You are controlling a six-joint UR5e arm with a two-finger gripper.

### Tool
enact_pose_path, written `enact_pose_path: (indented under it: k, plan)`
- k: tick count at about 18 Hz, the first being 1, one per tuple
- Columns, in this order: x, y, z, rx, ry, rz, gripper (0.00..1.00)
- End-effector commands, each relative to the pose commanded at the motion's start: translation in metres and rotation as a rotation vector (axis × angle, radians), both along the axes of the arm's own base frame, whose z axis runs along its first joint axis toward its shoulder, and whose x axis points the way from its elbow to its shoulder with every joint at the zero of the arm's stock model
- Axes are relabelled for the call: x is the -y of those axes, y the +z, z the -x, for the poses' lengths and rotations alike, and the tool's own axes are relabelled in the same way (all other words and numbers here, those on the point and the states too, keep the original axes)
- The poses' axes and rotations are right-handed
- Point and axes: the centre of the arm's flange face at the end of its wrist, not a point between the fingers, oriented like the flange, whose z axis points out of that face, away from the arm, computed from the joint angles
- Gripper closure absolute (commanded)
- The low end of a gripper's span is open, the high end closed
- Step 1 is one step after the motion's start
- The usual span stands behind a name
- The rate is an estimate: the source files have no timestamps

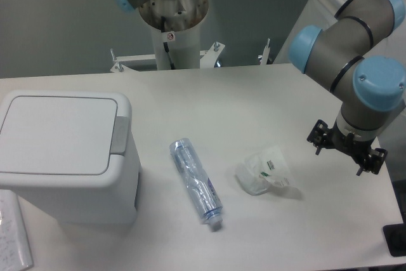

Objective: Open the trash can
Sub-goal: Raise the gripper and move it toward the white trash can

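The trash can (76, 182) is a large white boxy bin at the left of the table. Its flat white lid (57, 132) lies shut, and the grey push-tab (119, 136) is on the lid's right edge. My gripper (347, 149) hangs from the arm at the far right of the table, well away from the bin. Its black mount and fingers show from above. The fingers are spread open. Nothing shows in the gripper.
A flattened clear plastic bottle (196, 182) lies right of the bin. Crumpled clear packaging (263, 171) lies between the bottle and the gripper. A white sheet-like item (13, 236) sits at the bottom left corner. The arm's base (172, 20) stands at the back.
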Motion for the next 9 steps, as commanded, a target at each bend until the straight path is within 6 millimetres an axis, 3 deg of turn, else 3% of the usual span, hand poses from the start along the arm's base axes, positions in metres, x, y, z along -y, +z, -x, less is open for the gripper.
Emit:
enact_pose_path:
  k: [3,9]
  plan:
    - [-0.009,-0.002,-0.009,0.016,0.001,-0.014,0.0]
    - [-0.035,0.011,-0.051,0.038,0.013,-0.062,0.0]
